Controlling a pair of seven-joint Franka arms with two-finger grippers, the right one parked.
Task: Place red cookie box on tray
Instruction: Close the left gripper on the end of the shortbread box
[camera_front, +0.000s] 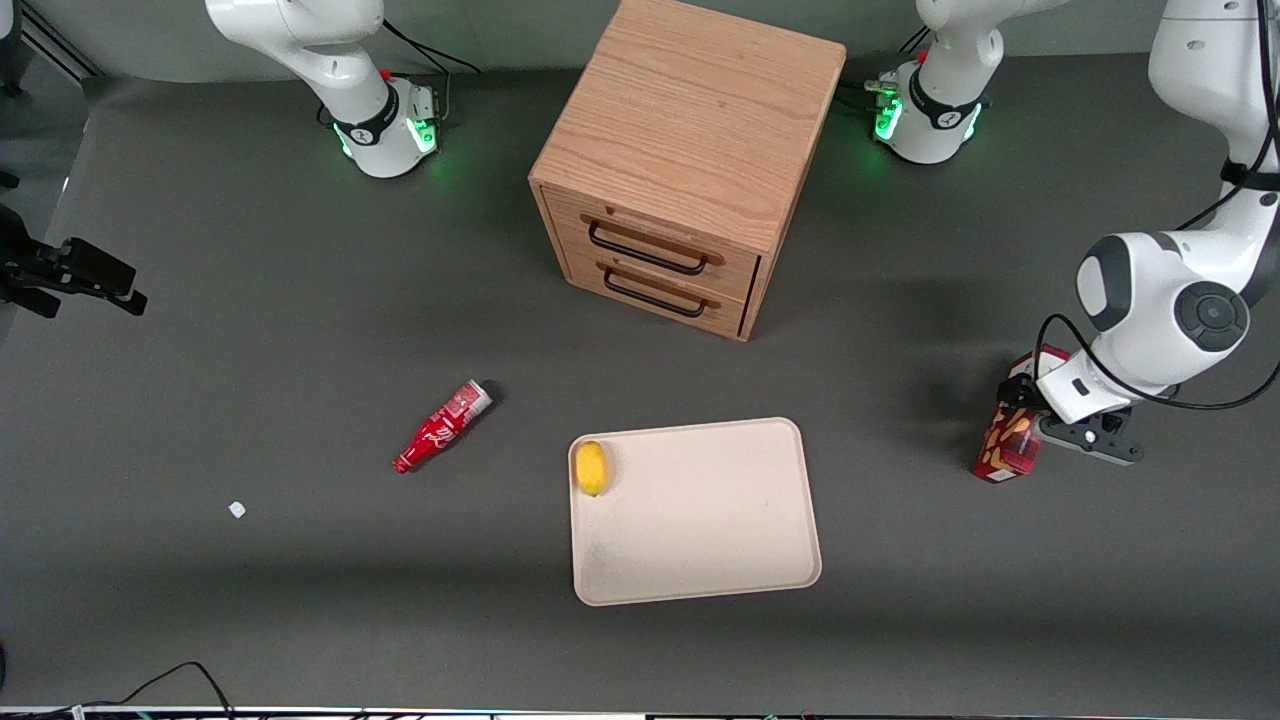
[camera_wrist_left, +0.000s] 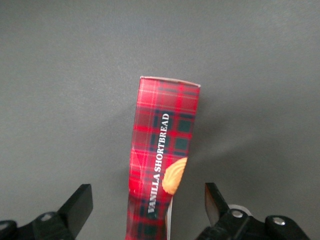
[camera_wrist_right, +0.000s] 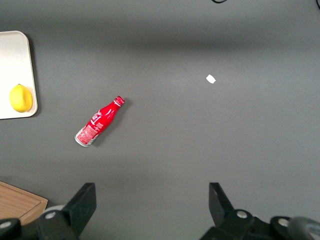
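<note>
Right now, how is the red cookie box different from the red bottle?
The red cookie box is a flat-sided tartan carton; the red bottle is round with a narrow neck. The box sits between the open fingers of the tool, at the working arm's end; the bottle lies alone toward the parked arm's end. Both are red and off the tray.

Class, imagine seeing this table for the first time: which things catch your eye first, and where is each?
The wooden drawer cabinet stands farthest from the camera. Nearer, the tray holds a lemon. Toward the working arm's end, the open gripper straddles the red cookie box.
</note>
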